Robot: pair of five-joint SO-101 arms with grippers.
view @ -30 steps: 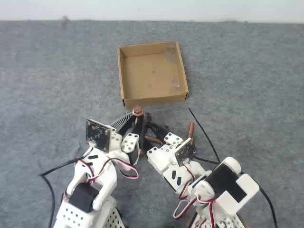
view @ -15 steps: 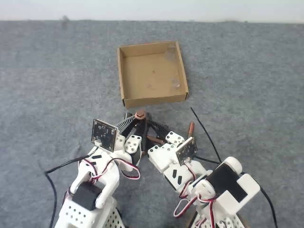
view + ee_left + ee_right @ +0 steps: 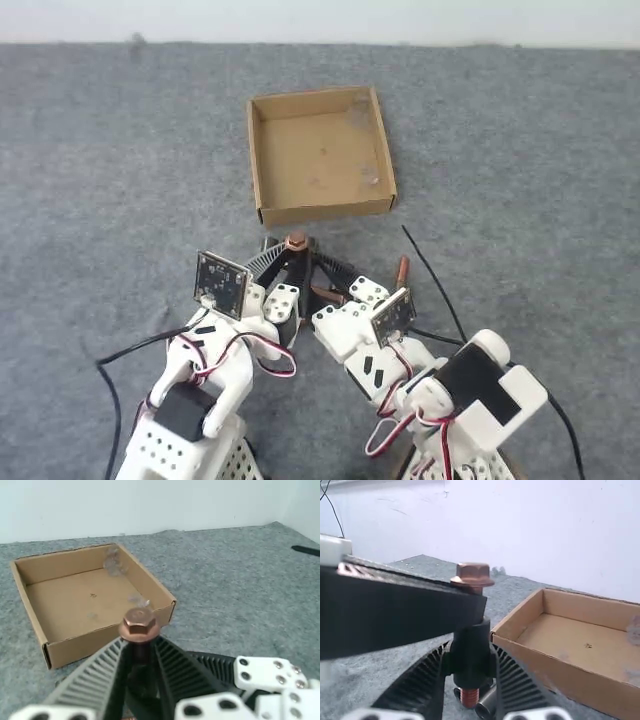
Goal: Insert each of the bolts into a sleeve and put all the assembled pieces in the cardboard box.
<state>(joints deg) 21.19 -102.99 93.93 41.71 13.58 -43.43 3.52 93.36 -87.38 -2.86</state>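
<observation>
A copper bolt (image 3: 296,241) stands upright just in front of the cardboard box (image 3: 325,211). My left gripper (image 3: 141,642) is shut on the bolt's shank just under its hex head (image 3: 140,624). A black sleeve (image 3: 470,652) sits around the bolt's shank, and my right gripper (image 3: 470,667) is shut on this sleeve. The bolt's threaded end (image 3: 469,697) sticks out below the sleeve. In the high view both grippers meet under the bolt head, the left gripper (image 3: 288,262) beside the right gripper (image 3: 314,270). The box's floor (image 3: 80,600) is bare.
A second copper bolt (image 3: 402,272) lies on the grey carpet to the right of the grippers. Another copper piece (image 3: 325,296) lies between the two arms. A black cable (image 3: 430,285) runs past the right arm.
The left arm has moved down a little, and the bolt with it. The right arm has hardly moved.
</observation>
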